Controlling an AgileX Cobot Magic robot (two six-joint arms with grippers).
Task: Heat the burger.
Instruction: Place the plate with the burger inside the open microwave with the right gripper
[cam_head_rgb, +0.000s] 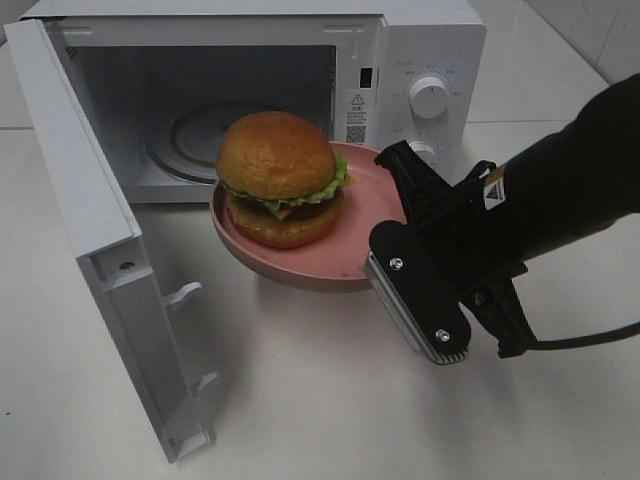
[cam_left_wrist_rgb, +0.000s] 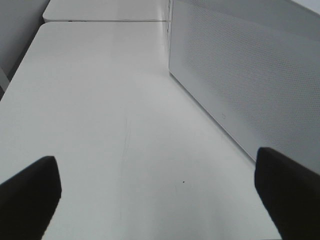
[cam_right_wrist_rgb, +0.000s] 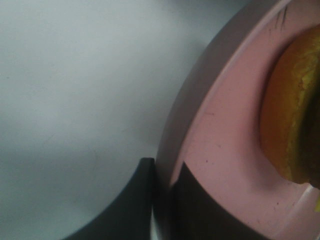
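Exterior high: microwave (cam_head_rgb: 430, 60) is standing with its door (cam_head_rgb: 90, 230) swung wide and the glass turntable (cam_head_rgb: 190, 140) bare. The burger (cam_head_rgb: 280, 180) is sitting on the pink plate (cam_head_rgb: 372, 195), which looks clear of the surface (cam_head_rgb: 300, 400), just in front of the cavity mouth. The right fingers (cam_head_rgb: 410, 275) are clamping the plate's near-right rim, so the load is hanging off a one-sided pinch. Judgement: the step in hand is inserting the plate. It should be kept level, since the burger is sitting loose and could slide toward the low side. It should go in low and straight, watching the cavity's right wall against the wrist. Letting go should wait until the plate is resting centred on the turntable. Left wrist: the left fingers (cam_left_wrist_rgb: 30, 192) are standing wide apart, holding nothing, over bare surface, beside a white perforated panel (cam_left_wrist_rgb: 250, 75), probably the door's outer face. That arm is looking well placed to shut the door afterwards and should be staying out of the door's swing until the right arm is out. Right wrist: the two dark fingers are pinching the plate rim close together, one above and one below, with little bite depth showing. The burger's bottom bun is lying well inboard of the grip. Judgement: with a shallow grip like that, slow motion and no wrist roll are advisable.
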